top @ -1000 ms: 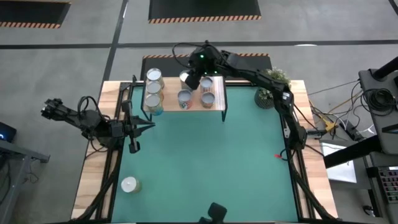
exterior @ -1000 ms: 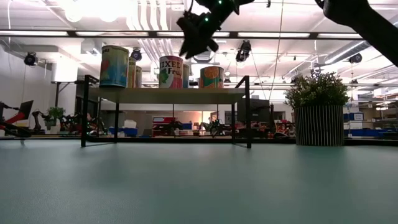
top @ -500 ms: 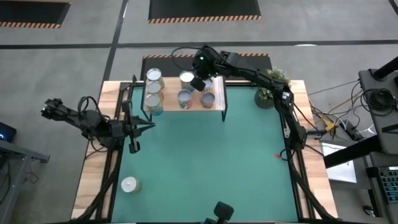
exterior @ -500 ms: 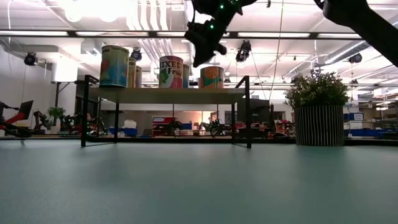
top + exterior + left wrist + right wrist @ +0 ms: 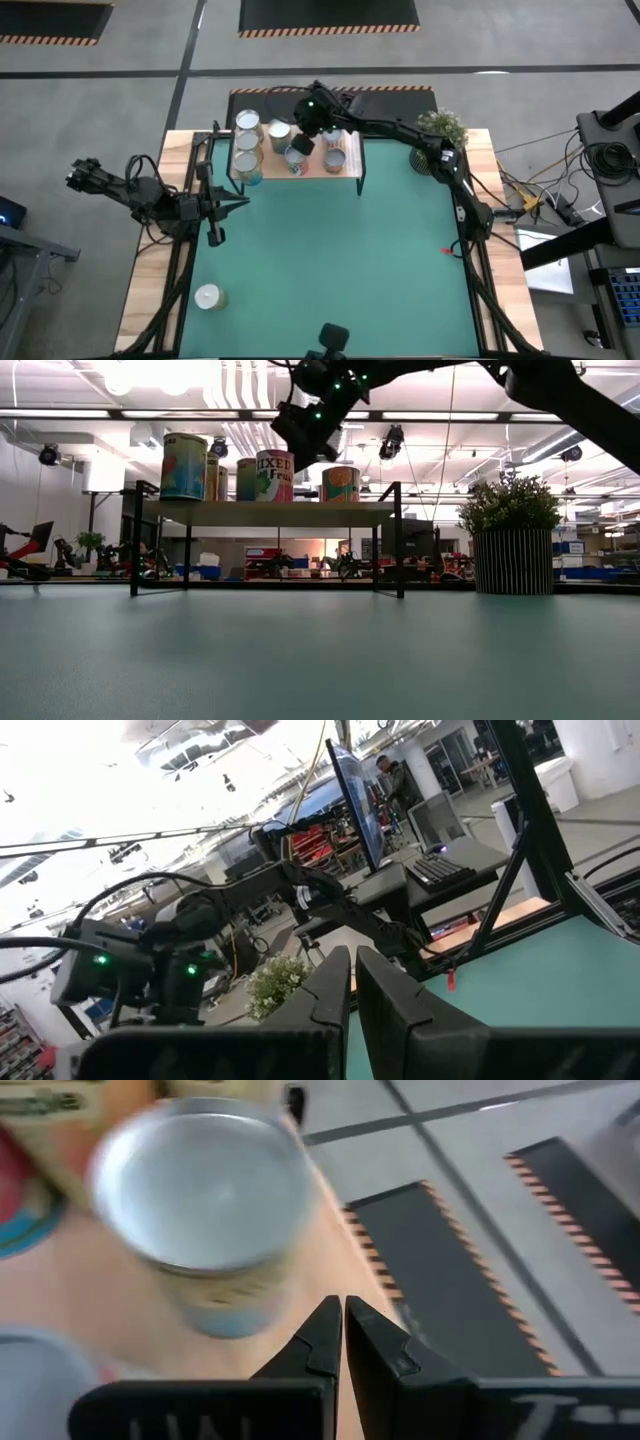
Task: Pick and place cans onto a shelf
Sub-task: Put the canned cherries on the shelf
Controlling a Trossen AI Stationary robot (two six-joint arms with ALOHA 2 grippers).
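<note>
Several cans stand upright on the wooden shelf [image 5: 350, 172] at the table's far edge; the shelf also shows in the low view [image 5: 270, 512]. My right gripper [image 5: 298, 142] is shut above the shelf, just right of a silver-topped can [image 5: 278, 132]. In the right wrist view the shut gripper [image 5: 343, 1315] points past that can's side [image 5: 215, 1295]. The same can shows in the low view [image 5: 247, 478]. One more can [image 5: 207, 297] stands on the green mat near the front left. My left gripper [image 5: 228, 205] is shut and empty at the table's left side. My right gripper has its shut fingers [image 5: 322, 1330] close beside the silver-topped can's lower side [image 5: 268, 1295], coming from above and the right. I cannot tell whether they touch it. The can stands upright on the shelf board.
A potted plant [image 5: 440, 128] stands at the far right corner, also in the low view [image 5: 512, 545]. The shelf's black legs [image 5: 398, 540] stand on the mat. The wide green mat [image 5: 340, 260] lies in front of the shelf.
My right gripper has gone toward the table's left edge above the shelf. The silver-topped can has slid left along the shelf's back row, from the middle toward the cans at the left end, and stays upright.
</note>
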